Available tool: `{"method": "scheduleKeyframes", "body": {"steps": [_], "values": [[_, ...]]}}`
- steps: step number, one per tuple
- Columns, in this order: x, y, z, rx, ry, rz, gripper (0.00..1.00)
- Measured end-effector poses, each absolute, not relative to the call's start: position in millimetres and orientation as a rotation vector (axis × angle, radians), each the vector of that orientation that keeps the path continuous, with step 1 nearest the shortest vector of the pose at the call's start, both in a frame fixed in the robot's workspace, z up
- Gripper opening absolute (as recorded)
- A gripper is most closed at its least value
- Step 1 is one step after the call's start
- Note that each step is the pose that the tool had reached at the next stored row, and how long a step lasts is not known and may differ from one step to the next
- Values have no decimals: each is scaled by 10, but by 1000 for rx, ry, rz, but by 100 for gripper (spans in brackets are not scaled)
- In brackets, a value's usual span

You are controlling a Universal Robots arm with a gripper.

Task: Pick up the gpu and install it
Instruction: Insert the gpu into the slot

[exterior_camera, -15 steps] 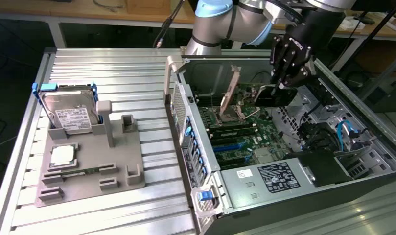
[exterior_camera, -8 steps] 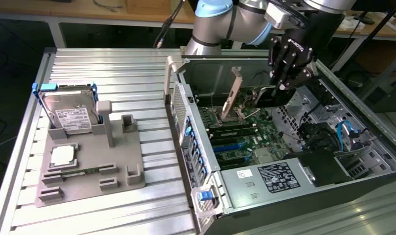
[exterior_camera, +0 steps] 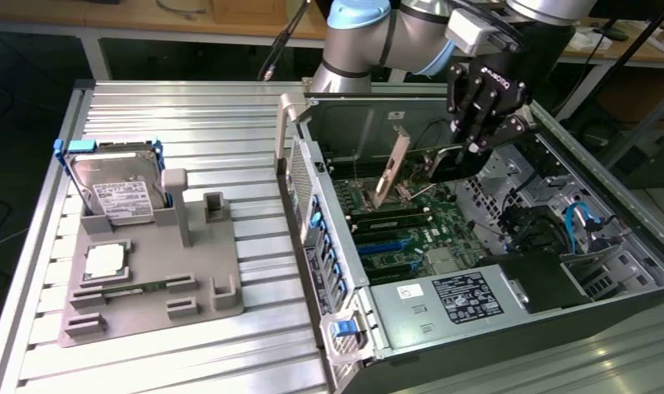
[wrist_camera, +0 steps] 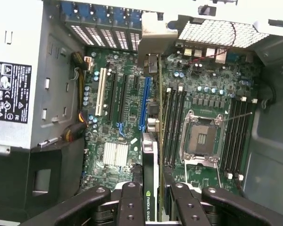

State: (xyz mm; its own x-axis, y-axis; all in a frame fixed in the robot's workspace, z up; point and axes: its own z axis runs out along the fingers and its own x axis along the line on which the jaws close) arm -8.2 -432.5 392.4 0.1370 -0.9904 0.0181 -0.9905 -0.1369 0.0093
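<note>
My gripper (exterior_camera: pixel 471 148) hangs inside the open computer case (exterior_camera: pixel 594 172), shut on the gpu (exterior_camera: pixel 425 168). The card stands on edge above the green motherboard (exterior_camera: pixel 403 238), with its black cooler under my fingers and its silver end bracket (exterior_camera: pixel 393 168) toward the exterior view's left. In the wrist view, the gpu (wrist_camera: pixel 151 155) runs edge-on from between my black fingers (wrist_camera: pixel 130 202) to its bracket (wrist_camera: pixel 153 33) at the case's rear wall. My gripper (wrist_camera: pixel 153 209) holds it just beside the long blue slot (wrist_camera: pixel 144 101). I cannot tell whether the card touches the slot.
Inside the case are the empty processor socket (wrist_camera: pixel 200 136), memory slots (wrist_camera: pixel 174 127), and the grey power supply (wrist_camera: pixel 14 84). At the exterior view's left, a grey fixture (exterior_camera: pixel 145 283) holds a blue-framed hard drive (exterior_camera: pixel 118 189), a processor chip (exterior_camera: pixel 105 261) and a narrow memory stick (exterior_camera: pixel 129 288).
</note>
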Motion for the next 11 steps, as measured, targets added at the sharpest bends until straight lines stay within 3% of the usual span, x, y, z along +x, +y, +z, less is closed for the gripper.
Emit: {"method": "scheduleKeyframes", "body": {"steps": [11], "values": [[-82,-4323,3874,2235,-2182,13,27]]}}
